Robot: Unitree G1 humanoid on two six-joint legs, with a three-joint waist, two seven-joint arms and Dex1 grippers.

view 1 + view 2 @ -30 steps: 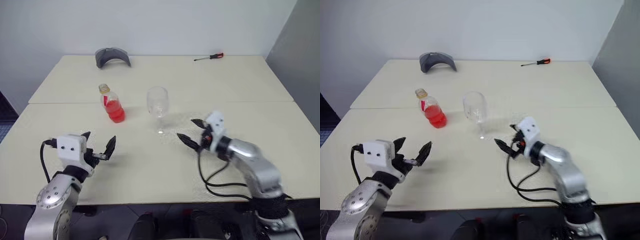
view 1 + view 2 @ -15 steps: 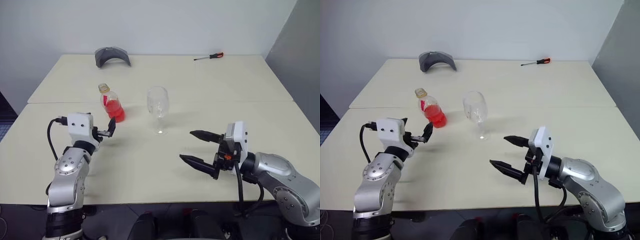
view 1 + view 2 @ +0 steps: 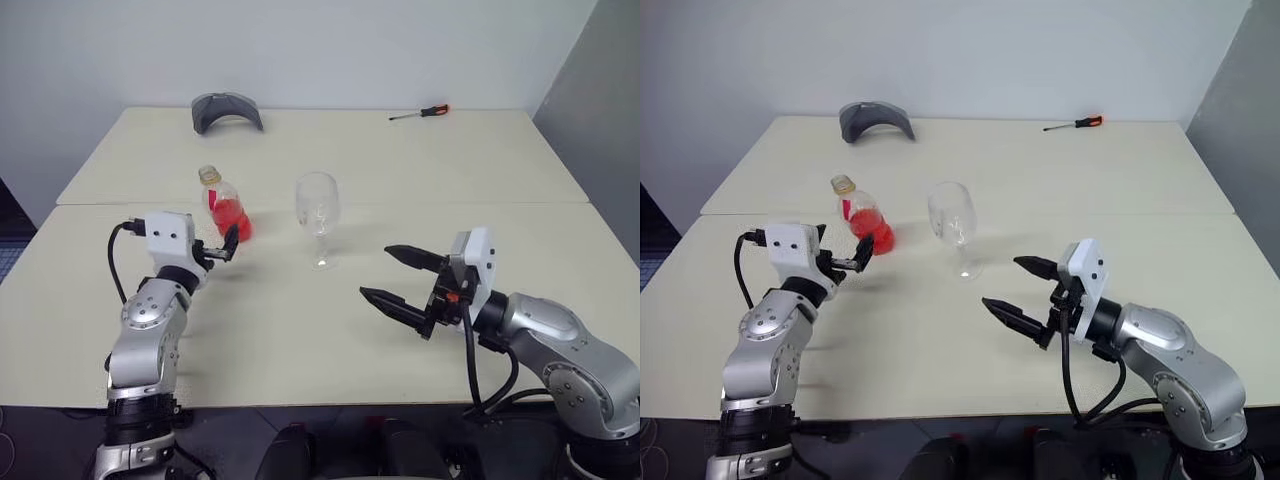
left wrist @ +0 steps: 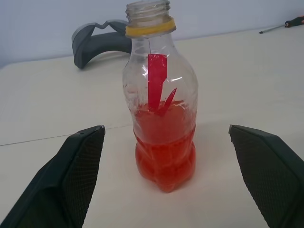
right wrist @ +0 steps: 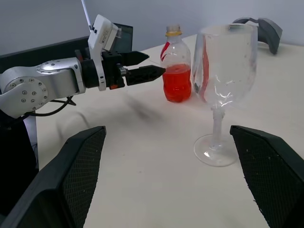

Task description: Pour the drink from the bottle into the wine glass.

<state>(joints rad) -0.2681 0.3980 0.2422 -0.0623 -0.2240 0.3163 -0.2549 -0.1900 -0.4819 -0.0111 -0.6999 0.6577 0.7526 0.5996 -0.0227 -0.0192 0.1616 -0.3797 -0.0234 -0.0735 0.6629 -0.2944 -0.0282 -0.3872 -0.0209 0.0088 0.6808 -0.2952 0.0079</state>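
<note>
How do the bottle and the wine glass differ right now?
The bottle holds red drink in its lower half; the wine glass is empty. The bottle is squat with a yellow neck ring and no cap; the glass stands taller on a thin stem. Both are clear, upright on the table and ungripped.

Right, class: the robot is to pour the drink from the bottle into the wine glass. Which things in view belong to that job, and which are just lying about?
Belongs to the job:
- bottle, uncapped
- red drink in it
- wine glass
- left hand, open, facing the bottle
- right hand, open

Just lying about:
- screwdriver, at the table's far edge
- grey curved piece, also at the far edge
</note>
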